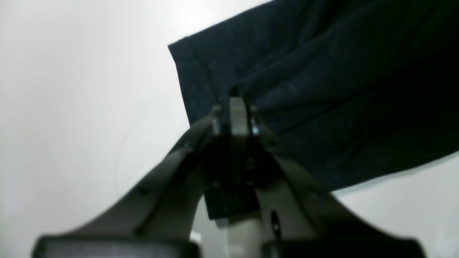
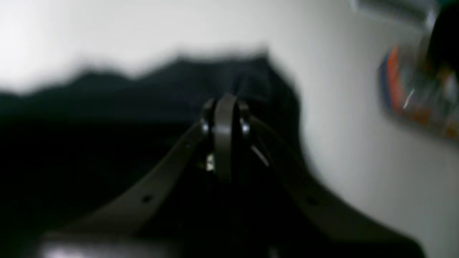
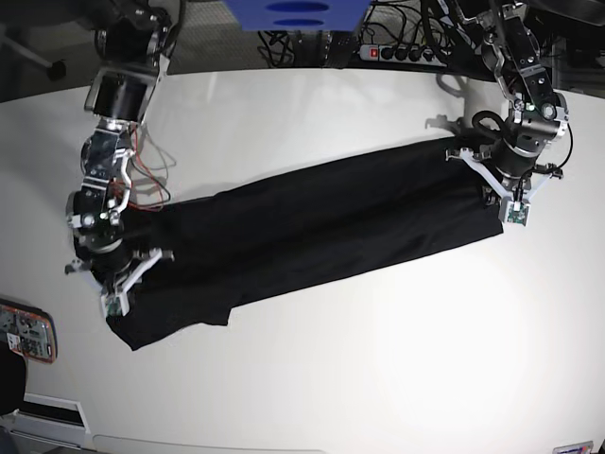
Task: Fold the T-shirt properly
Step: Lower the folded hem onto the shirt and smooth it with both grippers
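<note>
Surface: white table [image 3: 378, 378], cables and a power strip [image 3: 389, 52] along its far edge in my base view.
T-shirt: black T-shirt [image 3: 312, 232] is a long narrow band stretched diagonally across the table, running between my two grippers.
Left gripper: left gripper [image 3: 515, 203] sits at the band's far-side end. In the left wrist view the jaws are pressed together on a pinch of cloth [image 1: 322, 89]; folds radiate away from the tips, so the fabric looks pulled taut there.
Left side detail: a hemmed corner of the shirt lies just left of and beyond the left tips; bare white table to the left of them.
Right gripper: right gripper [image 3: 115, 295] is at the opposite, near-side end of the band. The right wrist view is blurred, but I see the jaws clamped together [image 2: 224, 107] with dark cloth all around and beneath them.
Right side detail: cloth edge beyond the right tips is wavy; white table to the right of them.
Other: a small multicoloured object [image 3: 26, 333] lies on the table near the right gripper, well apart from the shirt; I can't tell what it is.
</note>
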